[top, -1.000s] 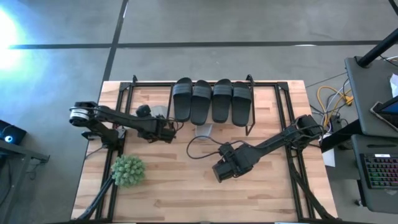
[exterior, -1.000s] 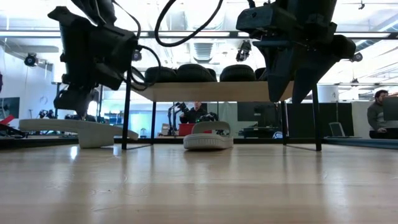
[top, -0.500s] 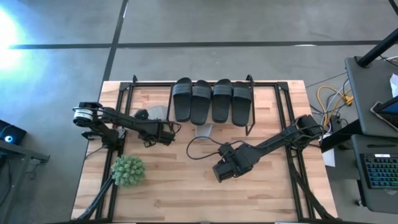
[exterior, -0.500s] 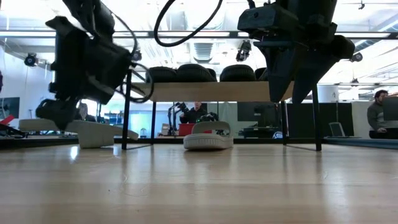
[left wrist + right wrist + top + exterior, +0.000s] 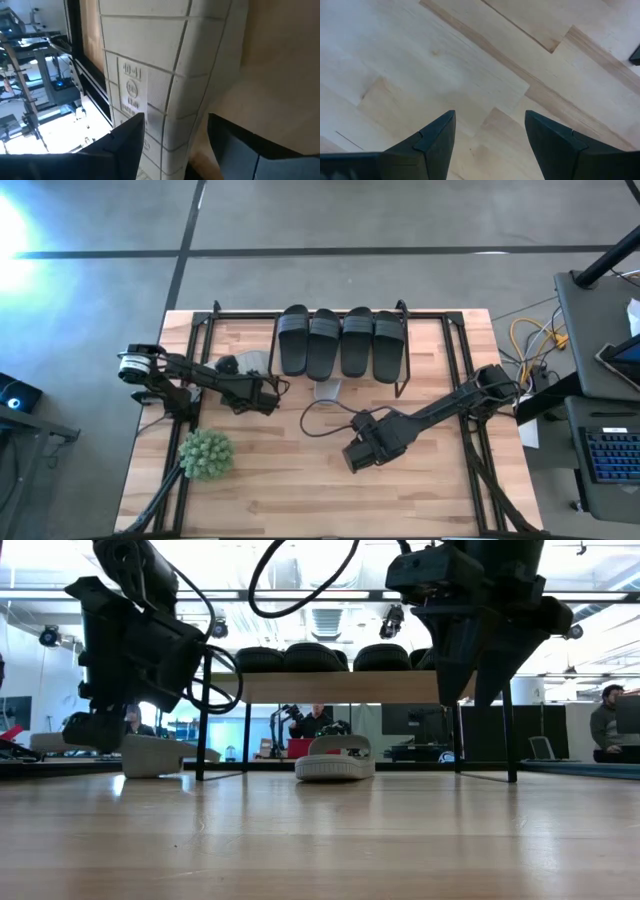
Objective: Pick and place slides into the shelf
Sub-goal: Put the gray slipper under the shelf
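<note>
Hovering low beside the shelf (image 5: 340, 345), my left gripper (image 5: 262, 393) stands spread, its dark fingers (image 5: 125, 145) on either side of a light grey slide (image 5: 165, 85) that shows its grooved, stamped sole to my wrist camera; I cannot tell whether either finger touches it. That slide (image 5: 155, 752) lies on the wooden table (image 5: 300, 480) just outside the shelf's left leg. A second light grey slide (image 5: 335, 758) sits under the shelf's board, on the table, strap up. Four black slides (image 5: 341, 340) lie side by side on the board top. My right gripper (image 5: 352, 456) hangs in front of the shelf, well apart from it, released and holding nothing, above bare boards (image 5: 470, 75). A green spiky plant (image 5: 205, 453) stands near my left arm.
</note>
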Controlling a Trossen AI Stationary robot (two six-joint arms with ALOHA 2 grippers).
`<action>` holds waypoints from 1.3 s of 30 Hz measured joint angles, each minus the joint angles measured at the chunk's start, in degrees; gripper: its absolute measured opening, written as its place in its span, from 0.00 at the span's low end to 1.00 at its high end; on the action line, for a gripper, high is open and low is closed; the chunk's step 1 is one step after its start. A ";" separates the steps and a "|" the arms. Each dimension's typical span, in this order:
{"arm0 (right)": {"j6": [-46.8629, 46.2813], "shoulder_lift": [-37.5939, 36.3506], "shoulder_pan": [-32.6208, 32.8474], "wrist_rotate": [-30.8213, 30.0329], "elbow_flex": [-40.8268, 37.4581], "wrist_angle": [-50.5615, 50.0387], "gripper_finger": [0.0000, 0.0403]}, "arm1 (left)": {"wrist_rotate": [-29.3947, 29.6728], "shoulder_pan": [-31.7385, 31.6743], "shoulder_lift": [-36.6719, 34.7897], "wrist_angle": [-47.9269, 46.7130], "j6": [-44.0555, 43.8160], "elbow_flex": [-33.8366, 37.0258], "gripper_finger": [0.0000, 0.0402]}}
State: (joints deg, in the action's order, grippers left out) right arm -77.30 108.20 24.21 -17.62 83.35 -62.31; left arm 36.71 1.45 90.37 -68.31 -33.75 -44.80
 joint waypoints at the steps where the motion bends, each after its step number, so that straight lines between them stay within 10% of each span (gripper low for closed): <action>1: 0.00 0.00 0.00 0.10 0.00 -0.04 0.57 | 0.80 0.11 0.00 0.09 -0.03 0.01 0.50; 28: 0.37 0.00 0.02 0.02 -0.02 0.07 0.57 | 5.37 -2.49 12.18 -1.23 -2.20 0.16 0.49; 39: 2.23 0.00 0.02 0.04 -0.02 0.12 0.57 | 7.35 -2.63 10.65 -3.24 -5.24 -0.17 0.23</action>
State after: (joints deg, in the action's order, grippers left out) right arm -75.07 108.20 24.23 -17.58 83.33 -62.19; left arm 44.06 -1.18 101.02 -71.55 -38.99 -44.97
